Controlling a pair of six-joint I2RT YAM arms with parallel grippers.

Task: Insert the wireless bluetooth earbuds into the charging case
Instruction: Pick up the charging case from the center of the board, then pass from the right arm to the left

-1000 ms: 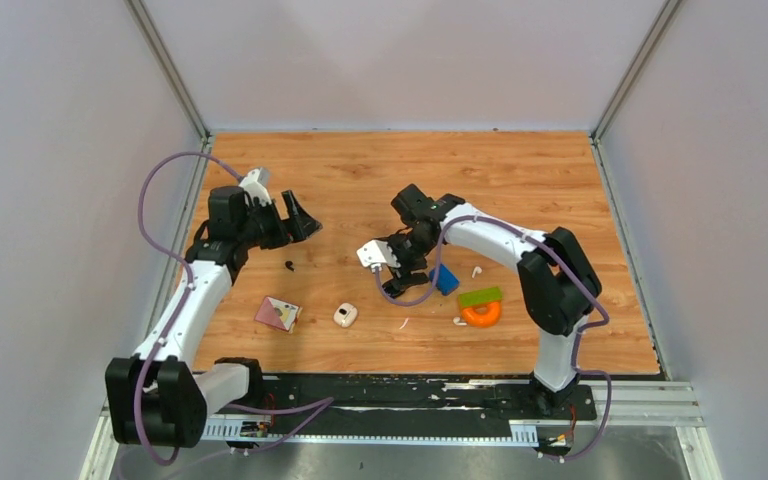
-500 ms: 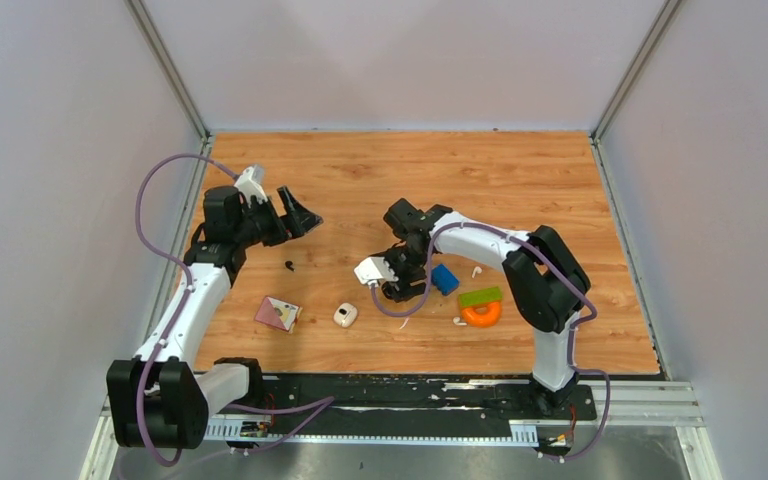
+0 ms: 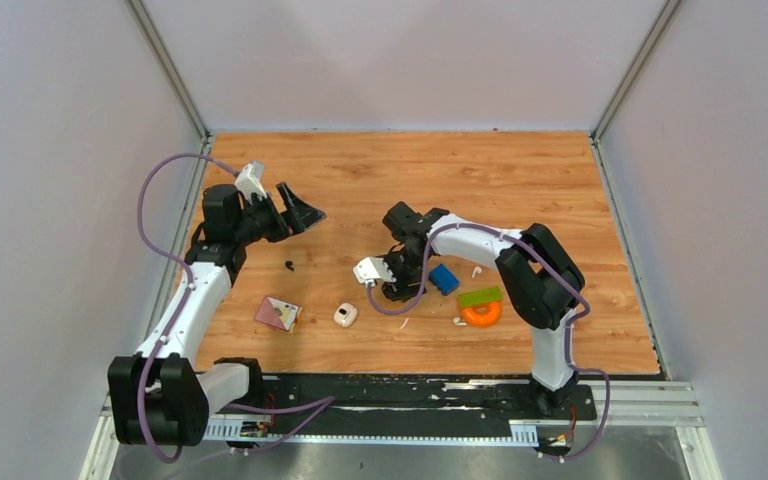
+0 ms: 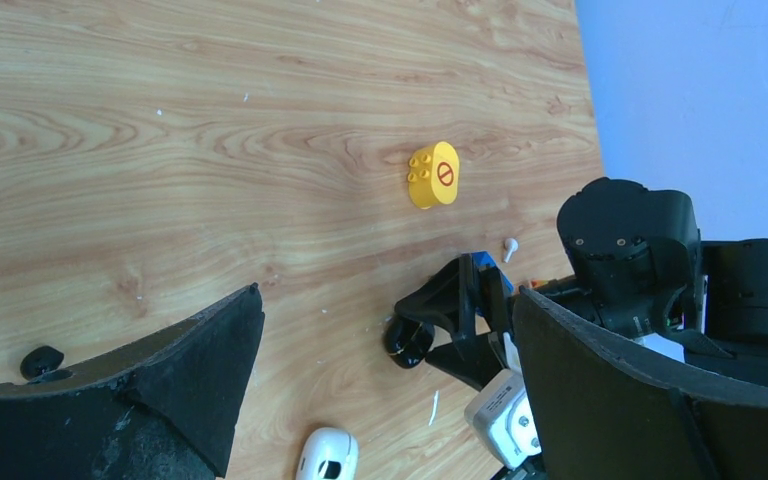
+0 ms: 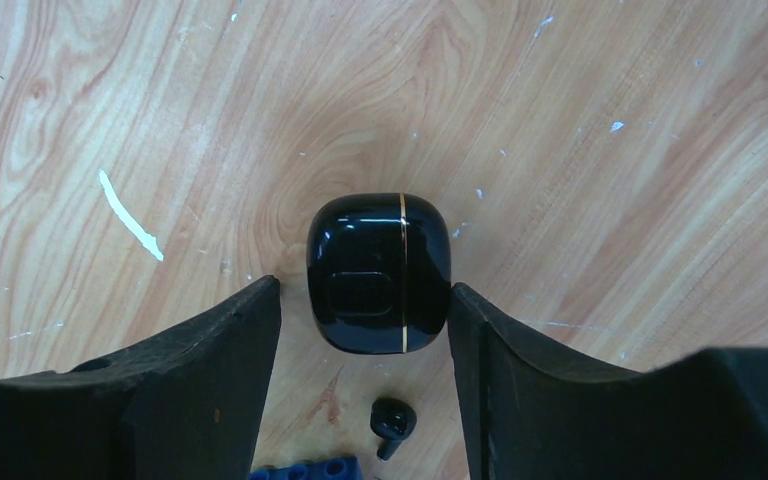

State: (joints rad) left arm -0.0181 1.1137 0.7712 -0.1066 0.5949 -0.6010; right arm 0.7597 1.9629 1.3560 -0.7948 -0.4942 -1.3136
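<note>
A black charging case (image 5: 379, 272), lid closed, lies on the wooden table between the fingers of my right gripper (image 5: 364, 288). The jaws are open. The right finger is at the case's side and a gap shows at the left finger. A black earbud (image 5: 392, 420) lies just behind the case, near my palm. In the top view my right gripper (image 3: 396, 288) covers the case. A second black earbud (image 3: 288, 265) lies below my left gripper (image 3: 298, 215), which is open, empty and raised. A white case (image 3: 345, 315) lies nearer the front. White earbuds (image 3: 476, 271) (image 3: 458, 321) lie to the right.
A blue brick (image 3: 444, 278) sits just right of my right gripper. A green block (image 3: 480, 297) and an orange ring (image 3: 481, 314) lie further right. A pink card (image 3: 278, 313) lies front left. A yellow brick (image 4: 434, 175) shows in the left wrist view.
My right gripper has come down around the black case. My left gripper has drifted slightly back, still open.
</note>
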